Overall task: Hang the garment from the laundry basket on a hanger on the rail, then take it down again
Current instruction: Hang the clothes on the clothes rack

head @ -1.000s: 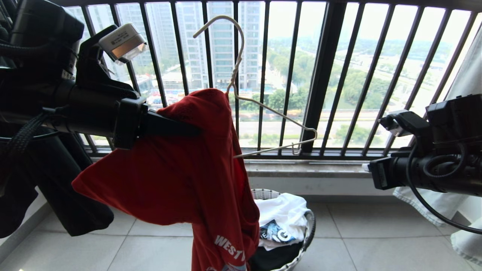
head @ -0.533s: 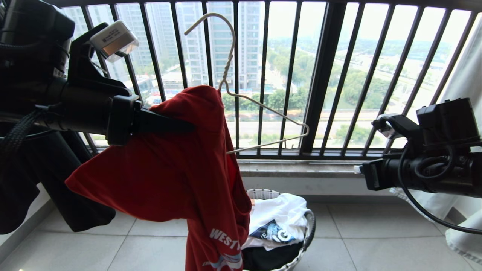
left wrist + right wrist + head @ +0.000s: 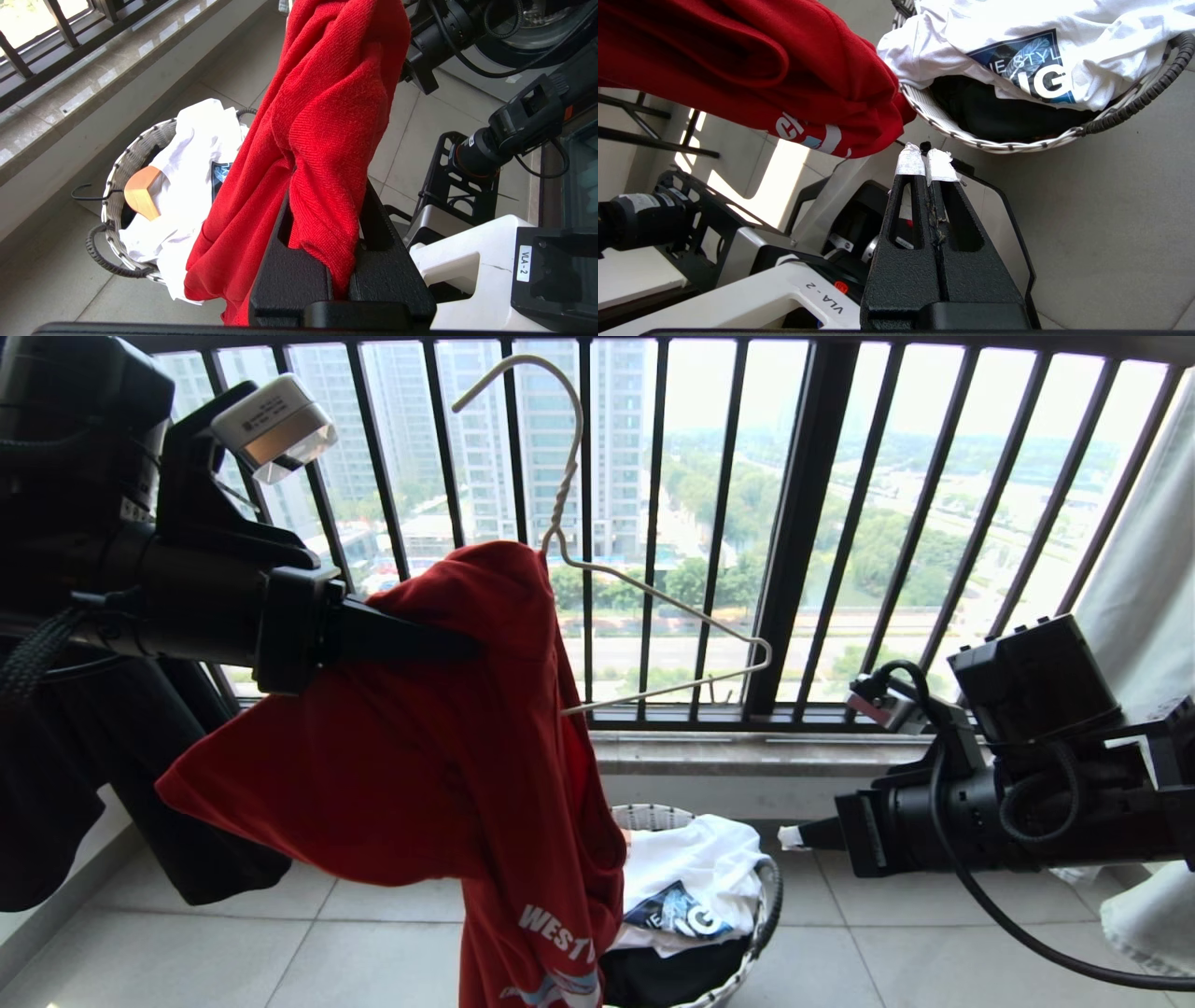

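Observation:
The red garment (image 3: 420, 756) hangs in mid-air before the window, bunched over one shoulder of the white wire hanger (image 3: 653, 607). The hanger's hook points up and its other shoulder is bare. My left gripper (image 3: 467, 644) is shut on a fold of the garment (image 3: 322, 116); fabric fills the jaws of this gripper (image 3: 327, 196). Whether the wire is also in the grip is hidden. The laundry basket (image 3: 761, 896) stands on the floor below, right of the shirt's hem. My right gripper (image 3: 794, 837) is shut and empty, slanting down, right of the basket (image 3: 1017, 144); its taped tips (image 3: 927, 156) sit near the hem (image 3: 738, 60). The rail is out of view.
A white printed T-shirt (image 3: 700, 868) and dark cloth fill the basket, with a wooden hanger end (image 3: 142, 191). The dark barred railing (image 3: 803, 523) and stone sill (image 3: 747, 756) lie behind. Dark clothes (image 3: 93, 784) hang at left, pale cloth (image 3: 1139, 569) at right.
My right arm has dropped and swung in toward the basket, its wrist rolled. The left arm has lifted the shirt and hanger slightly up and to the left.

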